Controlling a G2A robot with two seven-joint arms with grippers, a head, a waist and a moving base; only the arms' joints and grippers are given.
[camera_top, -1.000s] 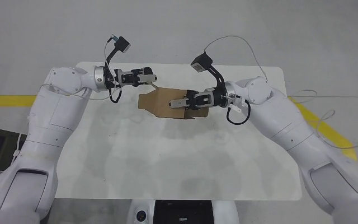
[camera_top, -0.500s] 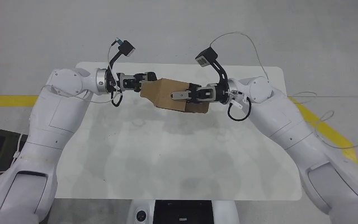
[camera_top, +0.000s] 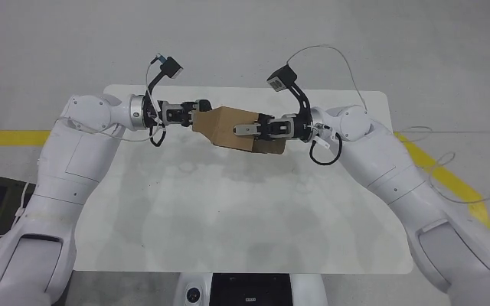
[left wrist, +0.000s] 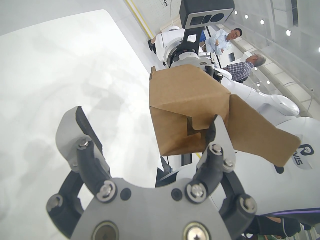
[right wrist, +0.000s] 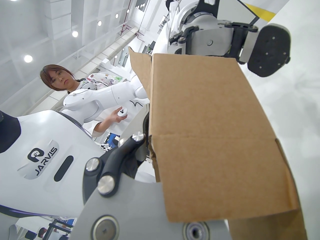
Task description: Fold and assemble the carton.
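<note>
carton (camera_top: 222, 130) in right jaws, left jaws touching

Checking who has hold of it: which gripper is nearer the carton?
Right. The right gripper is clamped on the carton, one finger over its top panel; the left gripper stands open at its flapped end, one fingertip at a flap.

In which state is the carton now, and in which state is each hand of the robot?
carton: partly folded into a box shape, held by the right hand, one end not yet closed.
end flap: open, sticking out from the carton.
left hand: open, one finger at the carton's open end.
right hand: shut on the carton.
</note>
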